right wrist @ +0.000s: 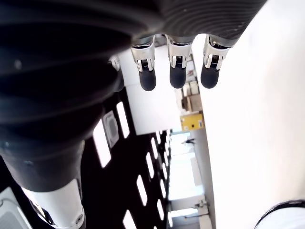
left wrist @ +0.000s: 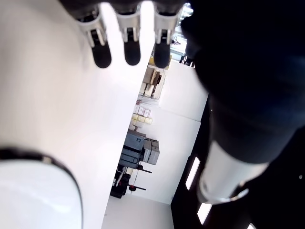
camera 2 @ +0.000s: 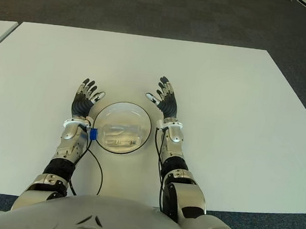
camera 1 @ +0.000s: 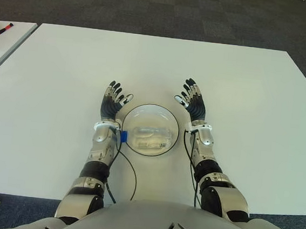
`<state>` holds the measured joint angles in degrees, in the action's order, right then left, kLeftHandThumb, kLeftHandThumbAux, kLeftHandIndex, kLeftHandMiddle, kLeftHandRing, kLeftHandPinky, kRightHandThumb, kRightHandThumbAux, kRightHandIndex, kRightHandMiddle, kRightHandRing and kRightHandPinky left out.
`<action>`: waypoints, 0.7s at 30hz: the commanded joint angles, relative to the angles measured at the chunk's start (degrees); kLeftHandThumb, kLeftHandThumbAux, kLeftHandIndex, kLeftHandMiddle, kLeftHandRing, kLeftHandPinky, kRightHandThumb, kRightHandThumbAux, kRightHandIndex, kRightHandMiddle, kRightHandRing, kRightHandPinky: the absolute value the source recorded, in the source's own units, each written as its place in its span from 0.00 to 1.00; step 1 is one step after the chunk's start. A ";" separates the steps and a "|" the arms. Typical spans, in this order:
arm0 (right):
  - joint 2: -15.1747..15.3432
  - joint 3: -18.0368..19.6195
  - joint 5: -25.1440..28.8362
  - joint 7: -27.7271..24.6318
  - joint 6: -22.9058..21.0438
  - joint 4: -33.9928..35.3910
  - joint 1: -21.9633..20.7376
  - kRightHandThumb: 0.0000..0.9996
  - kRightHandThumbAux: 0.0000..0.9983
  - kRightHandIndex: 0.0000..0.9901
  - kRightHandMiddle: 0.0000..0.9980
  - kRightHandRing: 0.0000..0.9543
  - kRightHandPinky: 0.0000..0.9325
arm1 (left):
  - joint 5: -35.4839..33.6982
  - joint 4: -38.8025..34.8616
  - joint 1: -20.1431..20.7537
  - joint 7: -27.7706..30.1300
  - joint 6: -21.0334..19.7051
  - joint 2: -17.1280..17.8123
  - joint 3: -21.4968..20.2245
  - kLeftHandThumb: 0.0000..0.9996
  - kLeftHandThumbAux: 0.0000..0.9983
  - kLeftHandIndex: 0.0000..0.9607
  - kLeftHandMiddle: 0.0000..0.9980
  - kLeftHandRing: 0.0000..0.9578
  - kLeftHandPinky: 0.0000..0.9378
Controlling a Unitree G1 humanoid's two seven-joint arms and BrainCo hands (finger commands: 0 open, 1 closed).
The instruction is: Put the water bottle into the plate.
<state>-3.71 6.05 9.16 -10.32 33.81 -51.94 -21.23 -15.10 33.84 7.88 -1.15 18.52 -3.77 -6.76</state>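
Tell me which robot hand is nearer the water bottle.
Left, slightly. The left robot hand sits by the plate's left rim; the right robot hand is off its upper right. The water bottle lies inside.

A clear water bottle (camera 1: 151,136) lies in a black-rimmed white plate (camera 1: 133,114) (table (camera 1: 242,90) white, carpet (camera 1: 152,6) dark grey checked).

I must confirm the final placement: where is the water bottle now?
The water bottle lies on its side in the plate, between the open left hand and open right hand.
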 commanded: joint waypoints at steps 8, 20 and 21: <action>-1.88 2.83 1.39 2.30 -4.79 -0.23 0.04 0.16 0.79 0.00 0.00 0.00 0.05 | -0.71 0.89 -0.98 1.25 -2.18 -2.07 -1.24 0.00 0.91 0.11 0.13 0.12 0.14; -4.77 6.36 5.45 3.46 -8.97 -0.21 0.10 0.11 0.81 0.00 0.01 0.01 0.07 | -0.27 1.07 -0.94 1.16 -2.10 -1.81 -1.35 0.00 0.90 0.12 0.14 0.13 0.16; -4.98 6.64 5.89 3.78 -9.76 -0.03 0.10 0.10 0.81 0.00 0.01 0.01 0.07 | -0.30 1.10 -0.92 1.19 -2.14 -1.79 -1.37 0.00 0.90 0.12 0.14 0.13 0.16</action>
<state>-6.41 11.55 13.35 -7.58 26.85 -51.74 -21.21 -15.59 33.75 7.93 -0.54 18.23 -3.76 -7.96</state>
